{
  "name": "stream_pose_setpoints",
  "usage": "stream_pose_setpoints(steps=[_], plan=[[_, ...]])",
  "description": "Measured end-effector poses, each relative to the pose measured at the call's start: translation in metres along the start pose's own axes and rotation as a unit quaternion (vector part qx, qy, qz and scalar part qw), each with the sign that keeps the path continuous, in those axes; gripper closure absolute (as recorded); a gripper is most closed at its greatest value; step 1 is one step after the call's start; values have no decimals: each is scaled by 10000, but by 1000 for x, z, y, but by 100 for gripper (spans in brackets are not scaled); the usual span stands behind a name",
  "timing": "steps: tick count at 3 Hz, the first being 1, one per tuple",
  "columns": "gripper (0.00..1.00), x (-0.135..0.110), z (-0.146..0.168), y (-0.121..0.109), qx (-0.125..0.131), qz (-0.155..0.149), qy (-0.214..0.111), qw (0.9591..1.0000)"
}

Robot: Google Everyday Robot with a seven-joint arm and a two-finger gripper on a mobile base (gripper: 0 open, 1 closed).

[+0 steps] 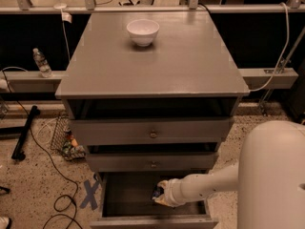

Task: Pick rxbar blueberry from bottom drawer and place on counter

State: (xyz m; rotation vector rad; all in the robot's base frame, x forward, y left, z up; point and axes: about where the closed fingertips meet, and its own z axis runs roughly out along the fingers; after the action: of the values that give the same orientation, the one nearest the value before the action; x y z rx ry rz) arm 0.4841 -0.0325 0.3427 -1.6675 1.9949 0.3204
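Observation:
The bottom drawer (124, 199) of the grey cabinet is pulled open, and its inside is dark. My gripper (160, 194) reaches into it from the right on the white arm (209, 185), low over the drawer floor at its middle. A small dark thing with pale marks (156, 192), likely the rxbar blueberry, shows right at the gripper's tip. I cannot tell whether it is held. The counter (157, 66) is the glossy grey cabinet top above.
A white bowl (142, 31) stands at the back of the counter. The two knobbed upper drawers (152, 133) are slightly open above the gripper. A water bottle (41, 62) stands on a ledge at the left, and cables (62, 199) and a black bar (24, 132) lie to the left on the floor.

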Motion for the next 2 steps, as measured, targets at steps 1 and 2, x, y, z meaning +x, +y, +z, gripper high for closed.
stream_pose_setpoints(steps=[1,2], plan=[[100,-18,-17,-12,56,-332,-186,9993],[100,-42,-47,-24,175,-719,-412,9964]])
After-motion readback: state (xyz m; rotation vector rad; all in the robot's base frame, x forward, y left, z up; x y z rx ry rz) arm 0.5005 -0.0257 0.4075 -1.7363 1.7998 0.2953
